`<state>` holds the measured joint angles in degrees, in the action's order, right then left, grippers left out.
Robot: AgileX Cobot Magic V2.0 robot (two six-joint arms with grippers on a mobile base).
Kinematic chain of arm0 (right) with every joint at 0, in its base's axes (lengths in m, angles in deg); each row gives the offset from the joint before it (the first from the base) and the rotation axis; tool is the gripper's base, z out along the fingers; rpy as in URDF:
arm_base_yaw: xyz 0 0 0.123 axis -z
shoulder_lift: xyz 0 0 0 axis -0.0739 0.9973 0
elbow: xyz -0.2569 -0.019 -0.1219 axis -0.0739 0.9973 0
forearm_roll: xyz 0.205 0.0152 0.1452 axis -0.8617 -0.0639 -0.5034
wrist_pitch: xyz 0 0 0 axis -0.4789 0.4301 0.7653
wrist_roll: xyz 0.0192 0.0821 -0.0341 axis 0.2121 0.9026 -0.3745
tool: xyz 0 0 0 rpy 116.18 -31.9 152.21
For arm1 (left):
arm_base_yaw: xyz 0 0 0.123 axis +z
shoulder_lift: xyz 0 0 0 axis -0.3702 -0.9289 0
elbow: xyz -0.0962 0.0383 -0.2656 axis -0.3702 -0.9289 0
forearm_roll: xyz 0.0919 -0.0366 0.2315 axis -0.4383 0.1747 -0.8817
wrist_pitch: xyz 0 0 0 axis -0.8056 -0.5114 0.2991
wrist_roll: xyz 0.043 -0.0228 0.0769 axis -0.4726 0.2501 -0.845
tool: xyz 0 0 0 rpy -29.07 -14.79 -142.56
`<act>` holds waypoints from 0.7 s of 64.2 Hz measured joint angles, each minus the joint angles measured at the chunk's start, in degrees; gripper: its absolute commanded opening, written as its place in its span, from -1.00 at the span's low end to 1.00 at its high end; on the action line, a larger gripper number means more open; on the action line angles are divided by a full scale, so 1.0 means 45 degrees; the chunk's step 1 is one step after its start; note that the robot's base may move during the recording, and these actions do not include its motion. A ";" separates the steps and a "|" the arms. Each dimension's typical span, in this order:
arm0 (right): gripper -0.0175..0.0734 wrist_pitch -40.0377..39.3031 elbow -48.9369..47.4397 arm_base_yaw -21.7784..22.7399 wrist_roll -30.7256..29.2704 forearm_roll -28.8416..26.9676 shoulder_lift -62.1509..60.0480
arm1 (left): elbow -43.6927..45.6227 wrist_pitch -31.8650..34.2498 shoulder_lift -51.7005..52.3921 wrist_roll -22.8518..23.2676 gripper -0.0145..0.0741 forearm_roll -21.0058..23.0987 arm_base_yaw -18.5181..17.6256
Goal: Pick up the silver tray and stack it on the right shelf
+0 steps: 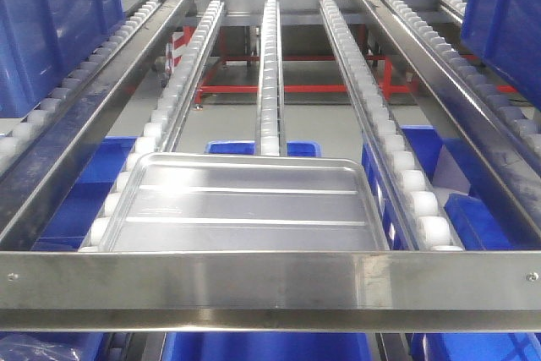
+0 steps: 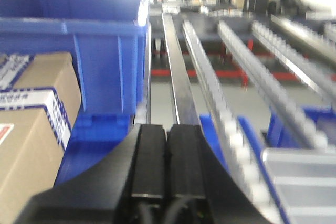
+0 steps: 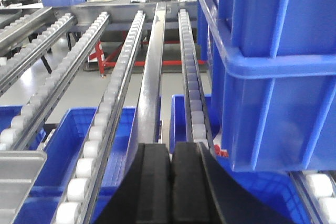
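The silver tray point(image 1: 245, 209) is shiny, with two long ridges across its floor. It lies flat on the white rollers of a rack bay, just behind the steel front bar point(image 1: 270, 289), which has one screw at each end. Its corner shows at the lower right of the left wrist view point(image 2: 302, 182) and at the lower left of the right wrist view point(image 3: 16, 174). My left gripper point(image 2: 167, 129) is shut and empty, left of the tray. My right gripper point(image 3: 171, 148) is shut and empty, to the tray's right. The right shelf is in view.
Roller rails point(image 1: 269, 65) run away from me. Large blue bins stand on the neighbouring bays at left point(image 1: 51, 23) and right point(image 1: 507, 14). Cardboard boxes point(image 2: 31, 129) sit beside the left gripper. More blue bins point(image 1: 76, 200) lie under the rack.
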<state>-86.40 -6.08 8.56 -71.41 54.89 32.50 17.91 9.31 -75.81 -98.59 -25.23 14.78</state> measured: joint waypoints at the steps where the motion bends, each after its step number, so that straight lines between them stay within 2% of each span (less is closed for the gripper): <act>1: -0.49 -0.0139 0.0000 0.0000 0.0000 0.0000 0.0000 | 0.0000 0.0104 0.0000 0.0000 -0.85 0.0184 0.0000; 9: -0.49 -0.0965 0.0000 0.0000 0.0000 -0.0008 0.0000 | 0.0000 0.1050 0.0000 0.0000 -0.85 0.1179 0.0000; 17: -0.49 -0.1329 -0.0307 0.0000 0.0111 -0.0085 0.0000 | 0.0900 0.0752 0.0000 0.0000 -0.85 0.1463 0.0000; 30: -0.49 -0.1266 -0.2580 0.0000 0.0604 -0.0134 0.0474 | 0.4261 -0.0565 -0.0904 0.0000 -0.85 0.0696 0.0000; 45: -0.46 -0.0959 -0.4311 0.0000 0.0709 -0.0134 0.2657 | 0.7790 -0.3298 -0.4616 0.0000 -0.85 0.0438 0.0000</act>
<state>-90.71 -25.48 8.56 -68.22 54.29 44.46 52.96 -5.53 -96.58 -98.59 -23.26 14.78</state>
